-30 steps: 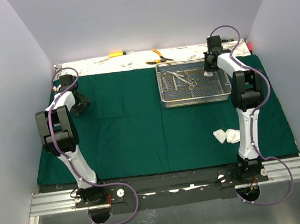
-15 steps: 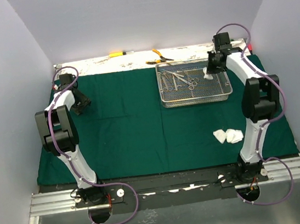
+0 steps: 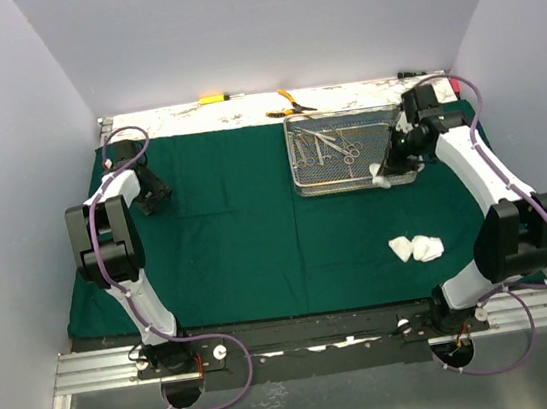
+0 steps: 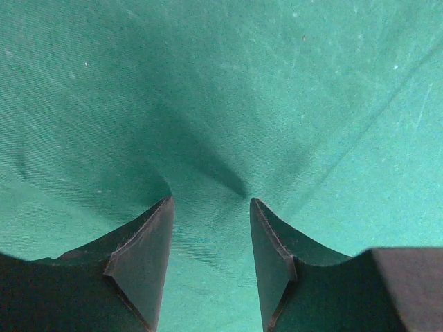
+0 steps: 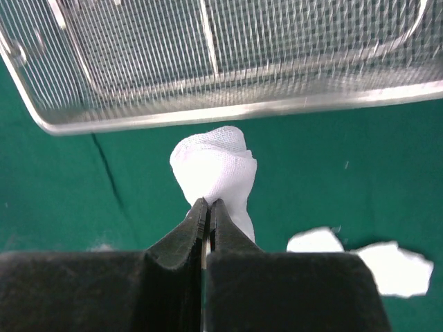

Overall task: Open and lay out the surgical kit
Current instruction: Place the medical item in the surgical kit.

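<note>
Since a second ago the right arm has been swinging back from the far side of the wire-mesh tray (image 5: 208, 114), and the right fingers (image 5: 181, 252) are now hanging over the tray's near rim. They are pressing fully together on one end of a white gauze roll (image 5: 216, 164), which is sticking out just beyond the fingertips, above the green cloth (image 3: 237, 229) and just short of the rim. Two more gauze pieces (image 5: 391, 266) are lying on the cloth to the right of these fingers, apart from the held roll. Silver clamps (image 3: 331, 144) are resting inside the tray, well beyond the fingertips.

At the far left of the cloth, the left fingers (image 4: 142, 266) are standing parted with a moderate gap and are gripping nothing. A shallow crease in the cloth is running toward the gap between them; whether the tips are touching the fabric I cannot tell. The left arm is sitting almost where it was.

Yellow-handled pliers (image 3: 290, 101) and a yellow-handled screwdriver (image 3: 211, 99) are lying on the bare desk (image 3: 242, 115) past the cloth's far edge.
</note>
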`<action>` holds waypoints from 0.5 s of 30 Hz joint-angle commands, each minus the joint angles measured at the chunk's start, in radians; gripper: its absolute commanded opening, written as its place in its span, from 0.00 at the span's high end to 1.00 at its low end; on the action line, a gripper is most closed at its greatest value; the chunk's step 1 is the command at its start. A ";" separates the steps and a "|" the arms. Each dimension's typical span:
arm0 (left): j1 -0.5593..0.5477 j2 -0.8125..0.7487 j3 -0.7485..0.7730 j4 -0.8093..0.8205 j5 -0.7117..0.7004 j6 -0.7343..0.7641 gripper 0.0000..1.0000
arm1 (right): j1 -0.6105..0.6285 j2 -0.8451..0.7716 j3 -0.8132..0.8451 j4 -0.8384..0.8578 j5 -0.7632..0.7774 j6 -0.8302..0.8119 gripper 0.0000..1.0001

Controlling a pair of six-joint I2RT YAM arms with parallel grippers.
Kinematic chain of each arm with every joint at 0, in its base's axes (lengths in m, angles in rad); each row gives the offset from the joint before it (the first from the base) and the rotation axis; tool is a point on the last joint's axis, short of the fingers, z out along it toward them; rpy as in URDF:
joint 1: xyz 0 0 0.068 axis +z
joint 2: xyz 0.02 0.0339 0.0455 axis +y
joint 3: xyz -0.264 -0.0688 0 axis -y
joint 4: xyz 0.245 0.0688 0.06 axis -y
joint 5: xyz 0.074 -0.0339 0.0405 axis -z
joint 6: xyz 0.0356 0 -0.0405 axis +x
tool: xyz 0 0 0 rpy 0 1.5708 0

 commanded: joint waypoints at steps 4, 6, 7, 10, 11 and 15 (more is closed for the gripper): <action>-0.017 -0.061 -0.059 0.043 0.011 0.005 0.50 | 0.055 -0.150 -0.236 -0.134 -0.062 0.105 0.99; -0.020 -0.068 -0.074 0.051 0.010 0.000 0.50 | 0.073 -0.169 -0.290 -0.123 -0.040 0.125 0.99; -0.023 -0.070 -0.081 0.053 0.012 -0.002 0.50 | 0.085 -0.172 -0.307 -0.120 -0.030 0.134 0.99; -0.031 -0.080 -0.094 0.057 0.013 -0.006 0.50 | 0.127 -0.163 -0.349 -0.115 0.003 0.150 0.99; -0.034 -0.083 -0.097 0.059 0.010 -0.008 0.50 | 0.140 -0.159 -0.366 -0.111 0.020 0.153 0.99; -0.039 -0.090 -0.102 0.060 0.004 -0.010 0.50 | 0.147 -0.136 -0.421 -0.086 0.063 0.150 0.99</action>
